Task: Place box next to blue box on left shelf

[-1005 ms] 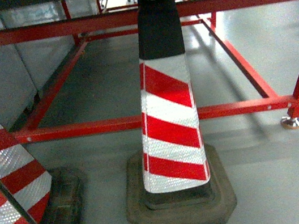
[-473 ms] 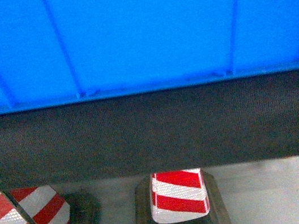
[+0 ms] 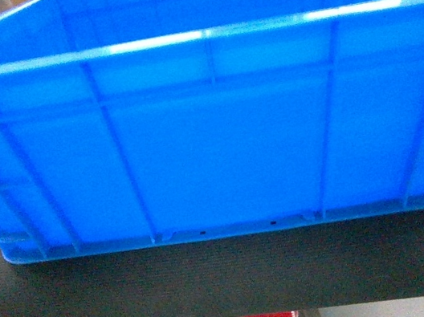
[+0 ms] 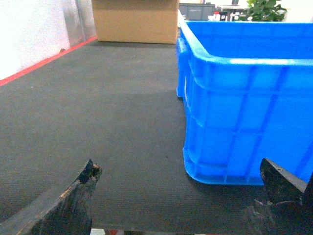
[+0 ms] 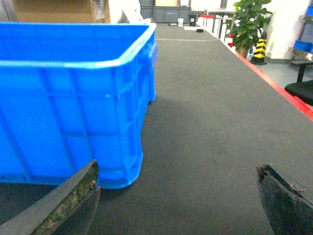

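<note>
Blue box (image 3: 215, 125) standing on dark counter (image 3: 216, 280), filling head view. Left pincer (image 4: 181, 200) spread wide, box corner at 1 o'clock, apart from both fingers. Right pincer (image 5: 178, 196) likewise spread, box at 10 o'clock, near left fingertip (image 5: 83, 188). Cardboard carton (image 4: 134, 19) at 12 o'clock behind.

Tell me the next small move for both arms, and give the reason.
Probably keep both arms rising with the body beside the blue crate. Both wrist views show jaws spread wide, holding nothing, level with the crate's lower corners on the dark tabletop; the left gripper and right gripper flank it without touching.
</note>
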